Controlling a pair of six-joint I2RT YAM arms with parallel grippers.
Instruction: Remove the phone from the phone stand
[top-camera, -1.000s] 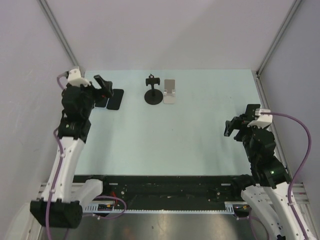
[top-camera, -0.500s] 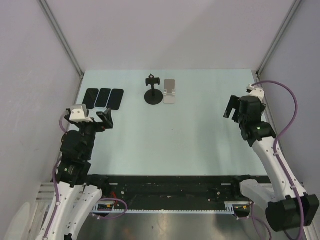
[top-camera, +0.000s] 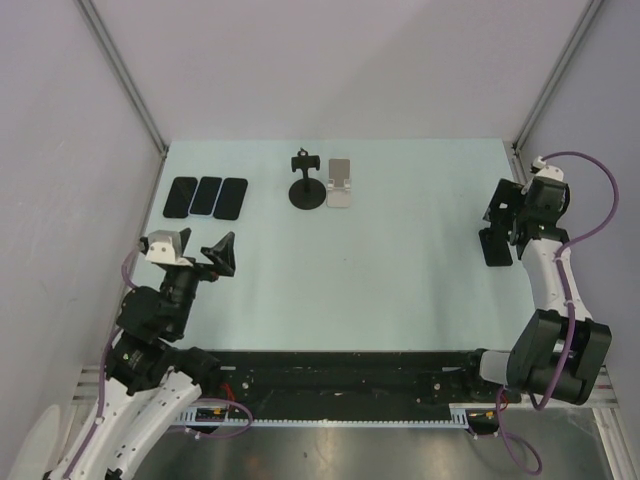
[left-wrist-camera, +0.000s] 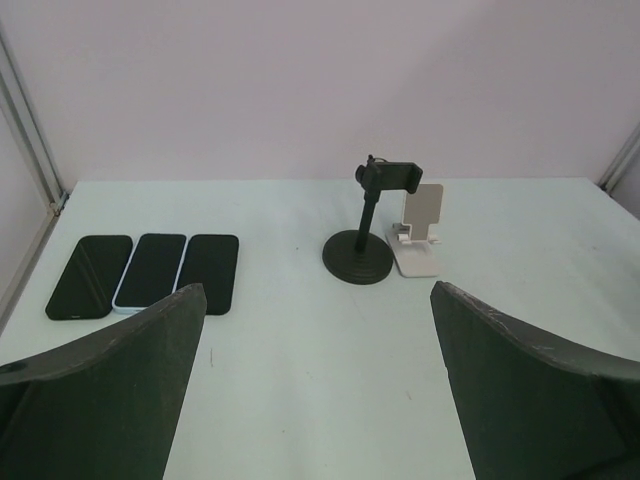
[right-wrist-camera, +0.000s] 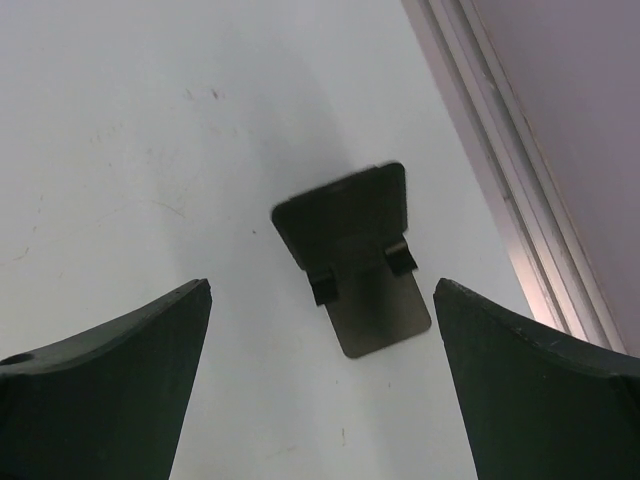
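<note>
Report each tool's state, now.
Left tool: open, holding nothing.
Right tool: open, holding nothing.

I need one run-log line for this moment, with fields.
left gripper: open, empty | right gripper: open, above dark stand | three phones: flat, far left | black stand, white stand: no phone

Three phones lie side by side, left of a black stand and white stand.
</note>
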